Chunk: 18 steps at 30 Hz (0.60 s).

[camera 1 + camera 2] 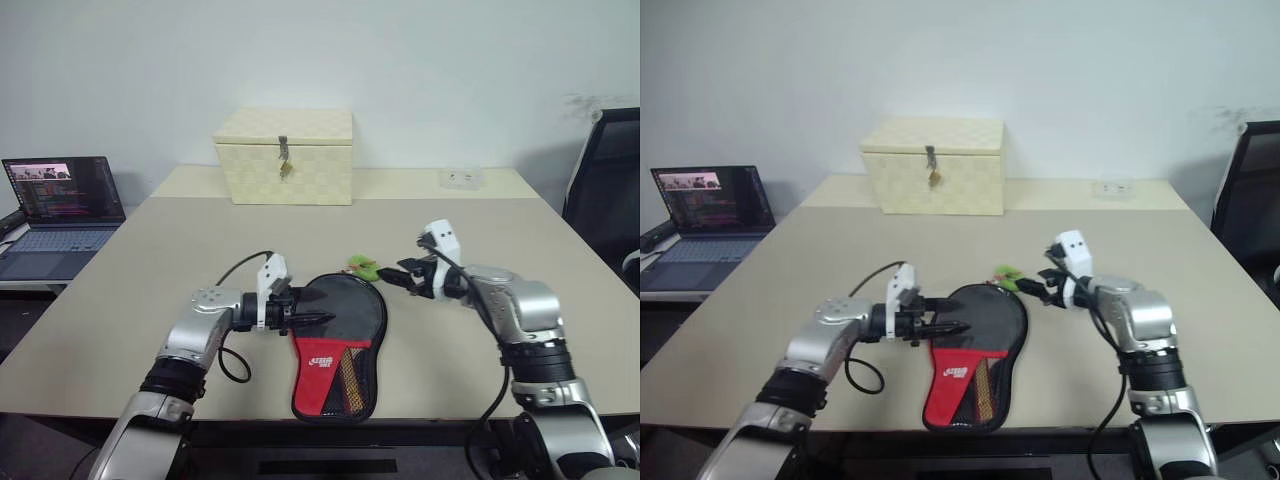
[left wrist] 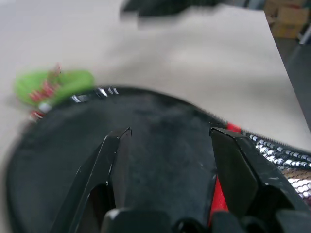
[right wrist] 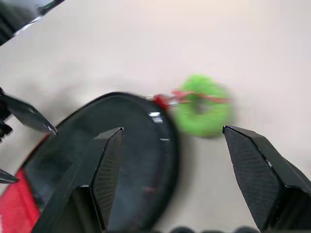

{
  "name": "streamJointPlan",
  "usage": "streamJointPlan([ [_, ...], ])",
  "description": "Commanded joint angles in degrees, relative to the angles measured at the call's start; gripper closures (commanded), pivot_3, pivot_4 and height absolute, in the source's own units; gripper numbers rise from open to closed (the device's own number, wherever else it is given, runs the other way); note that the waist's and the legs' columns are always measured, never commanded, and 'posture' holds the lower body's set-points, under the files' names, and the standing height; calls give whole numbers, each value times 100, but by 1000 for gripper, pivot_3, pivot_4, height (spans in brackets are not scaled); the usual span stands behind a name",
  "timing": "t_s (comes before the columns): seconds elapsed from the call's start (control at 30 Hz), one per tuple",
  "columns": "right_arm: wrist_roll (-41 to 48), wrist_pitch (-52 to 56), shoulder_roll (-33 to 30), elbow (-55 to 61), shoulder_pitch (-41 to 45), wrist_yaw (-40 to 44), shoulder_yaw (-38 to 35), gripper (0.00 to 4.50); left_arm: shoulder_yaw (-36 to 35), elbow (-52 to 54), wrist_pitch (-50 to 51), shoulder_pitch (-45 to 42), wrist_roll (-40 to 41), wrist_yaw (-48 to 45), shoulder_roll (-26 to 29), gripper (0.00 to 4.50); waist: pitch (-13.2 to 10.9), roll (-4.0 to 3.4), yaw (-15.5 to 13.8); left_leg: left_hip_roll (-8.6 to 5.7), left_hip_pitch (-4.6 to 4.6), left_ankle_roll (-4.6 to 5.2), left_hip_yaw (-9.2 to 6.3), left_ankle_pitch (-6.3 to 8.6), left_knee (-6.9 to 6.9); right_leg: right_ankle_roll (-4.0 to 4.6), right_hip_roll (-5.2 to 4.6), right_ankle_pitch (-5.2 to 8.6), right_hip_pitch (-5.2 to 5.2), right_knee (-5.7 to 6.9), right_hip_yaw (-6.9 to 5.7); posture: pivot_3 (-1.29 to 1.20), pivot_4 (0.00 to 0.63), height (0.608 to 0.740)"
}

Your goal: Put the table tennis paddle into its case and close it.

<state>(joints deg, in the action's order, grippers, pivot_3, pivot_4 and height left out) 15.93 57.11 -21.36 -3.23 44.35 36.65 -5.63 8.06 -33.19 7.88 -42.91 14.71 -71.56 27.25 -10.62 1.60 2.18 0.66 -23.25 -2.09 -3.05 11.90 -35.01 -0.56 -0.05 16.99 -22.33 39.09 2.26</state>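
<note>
Lying flat on the near middle of the desk (image 1: 480, 230), the case (image 1: 338, 345) has its round black end toward the far side and its red panel with the white logo and mesh section toward the near edge. The paddle itself cannot be made out; whether it is already inside cannot be told from these views, though the pouch looks filled out rather than limp.

Left tool (image 1: 318, 319): over the left side of the case's round end, pointing right. Its two black fingers (image 2: 104, 160) stand apart with black fabric showing between them; nothing is gripped.

Right tool (image 1: 392, 276): raised above the desk just right of the far end of the case, pointing left. Jaws wide apart, holding nothing.

A small green tag (image 3: 201, 110), apparently tied to the zipper pull by a red-and-white cord, lies on the desk touching the far rim of the case, between the two tools.

Handling judgement: the case is soft fabric, light, and likely to slide or bunch on the smooth desk when tugged. The zipper edge is glossy and thin, poor for a pinch. The green tag is probably the best hold for drawing the zipper, while the other tool presses down on the flat black face to keep the pouch from dragging along.

Cream checkered box (image 1: 285, 155) and laptop (image 1: 62, 212) sit well apart.
</note>
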Motion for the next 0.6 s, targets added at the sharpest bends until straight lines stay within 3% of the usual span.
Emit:
streamJointPlan([
  [0.03, 153, 15, -217, 305, -34, 9, -31, 876, -56, -721, -646, -516, -217, 27, -227, 792, 0, 0, 8, 0, 0, 0, 3, 0, 0, 0, 0, 0, 0, -1, 2, 0, 150, 740],
  [0.1, 145, -73, -377, 343, -62, 113, 140, 876, -23, -1195, -940, -711, -367, -41, -343, 123, 0, 0, 16, -3, -3, 1, 3, 0, 0, 0, 2, 0, -2, -1, 2, 0, 150, 740],
  [0.13, 123, -169, -448, 348, -65, 183, 244, 876, 12, -1399, -1123, -772, -463, -66, -387, 53, 0, 0, 22, -5, -5, 1, 4, 0, -1, 0, 5, 0, -3, -2, 1, 0, 150, 740],
  [0.4, -587, -2087, -729, -501, 347, 655, 1187, 876, 196, -2192, -1955, -827, -978, -430, -585, 53, 0, -1, 59, -8, -11, 2, 6, 1, -5, -1, 14, 0, -6, -4, 0, 0, 150, 740],
  [0.5, -1111, -3266, -750, -1110, 496, 822, 1646, 876, 162, -2230, -2004, -771, -1024, -478, -606, 53, 0, -1, 62, -7, -11, 2, 6, 1, -8, -3, 14, -1, -6, -3, 0, 0, 150, 740],
  [0.6, -2213, -5005, -772, -2429, 785, 636, 2487, 876, 167, -2219, -2015, -713, -1064, -503, -599, 53, 0, -1, 66, -7, -10, 2, 5, 1, -10, -4, 14, -1, -5, -3, -1, 0, 150, 740],
])
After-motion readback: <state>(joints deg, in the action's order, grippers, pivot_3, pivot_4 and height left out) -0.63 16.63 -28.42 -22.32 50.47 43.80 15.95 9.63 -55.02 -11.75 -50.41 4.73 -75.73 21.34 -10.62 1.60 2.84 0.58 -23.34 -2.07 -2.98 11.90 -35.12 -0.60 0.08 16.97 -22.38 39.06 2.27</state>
